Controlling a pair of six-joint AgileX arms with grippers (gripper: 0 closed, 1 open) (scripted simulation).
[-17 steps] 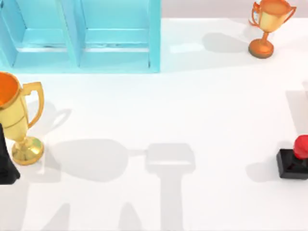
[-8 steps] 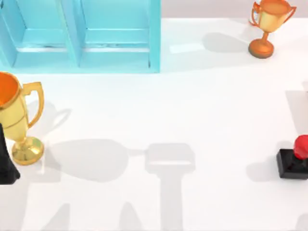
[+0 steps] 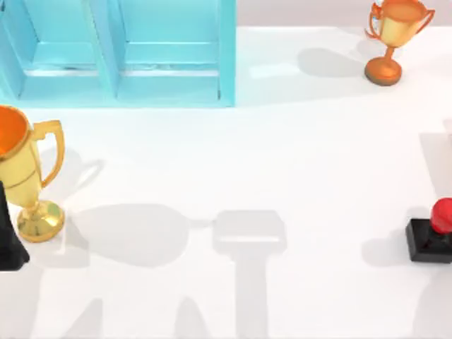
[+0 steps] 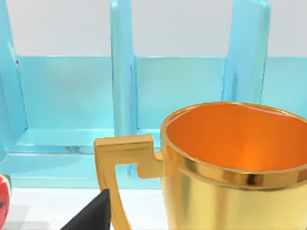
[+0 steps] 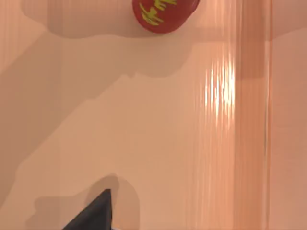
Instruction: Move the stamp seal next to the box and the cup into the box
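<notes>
Top view has my left gripper (image 3: 10, 244) right beside the gold trophy (image 3: 25, 176), opening unreadable, so any swing could topple it.

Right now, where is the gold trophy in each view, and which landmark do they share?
Top view: gold trophy upright at the table's left edge, in front of the blue box.
Left wrist view: close up, bowl and handle before the box's dividers.
Right wrist view: a red rounded thing with yellow marks.
Shared landmark: the blue box, top and left wrist views.
</notes>
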